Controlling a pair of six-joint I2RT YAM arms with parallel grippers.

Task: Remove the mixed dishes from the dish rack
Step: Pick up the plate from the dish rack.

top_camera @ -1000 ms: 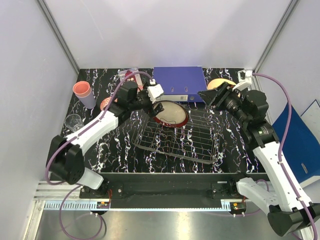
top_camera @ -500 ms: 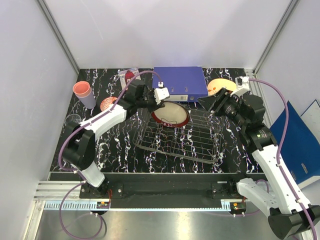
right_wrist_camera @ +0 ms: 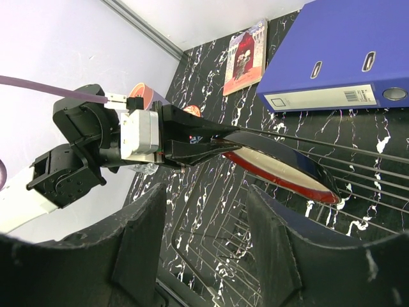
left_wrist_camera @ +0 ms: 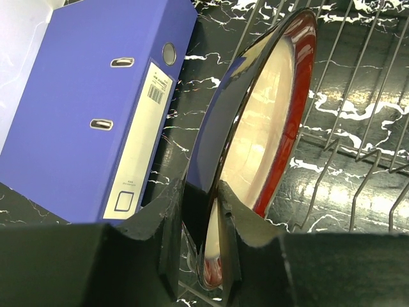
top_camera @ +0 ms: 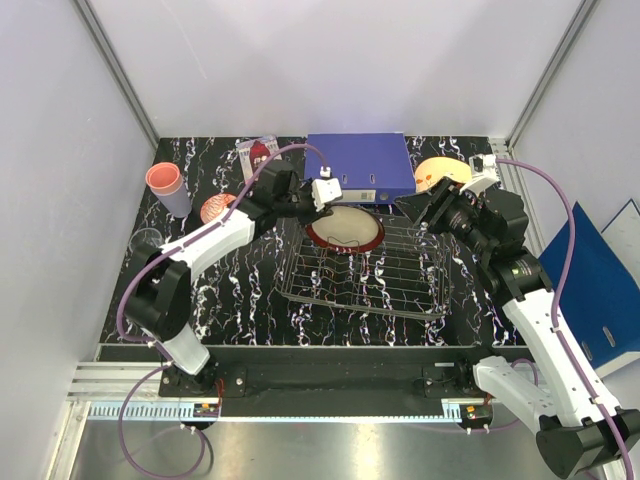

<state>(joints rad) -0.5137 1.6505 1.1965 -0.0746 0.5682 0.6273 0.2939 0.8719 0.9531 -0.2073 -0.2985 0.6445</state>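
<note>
Nearest the arm bases, note a rectangular dark-metal wire dish rack [top_camera: 365, 275] lying on the black marbled tabletop [top_camera: 240, 300]. Left of it and well apart, near the table's left edge, find a small clear glass [top_camera: 147, 238]. At the rack's far left corner, see a round red-rimmed cream bowl [top_camera: 345, 228], tilted, its inside facing up; cannot tell whether its lower edge touches the wires. Record left gripper [left_wrist_camera: 203, 192] clamped on that bowl's rim, one finger on the cream inside and one on the dark outer wall. Record right gripper [right_wrist_camera: 203, 224] hanging over the rack's far right corner, jaws spread wide with nothing between them, aimed toward the bowl. Farther left, beside the left forearm, find a red-white patterned bowl [top_camera: 215, 208], and by the left wall a pink cup [top_camera: 163, 177] seated in a lilac cup [top_camera: 178, 205]. Just beyond the held bowl, log a blue lever-arch binder [top_camera: 360, 160] lying flat, spine toward the rack. Right of it, note a round cream painted plate [top_camera: 440, 170], partly hidden by the right wrist. Left of the binder, at the back edge, note a small picture card [top_camera: 256, 152].
</note>
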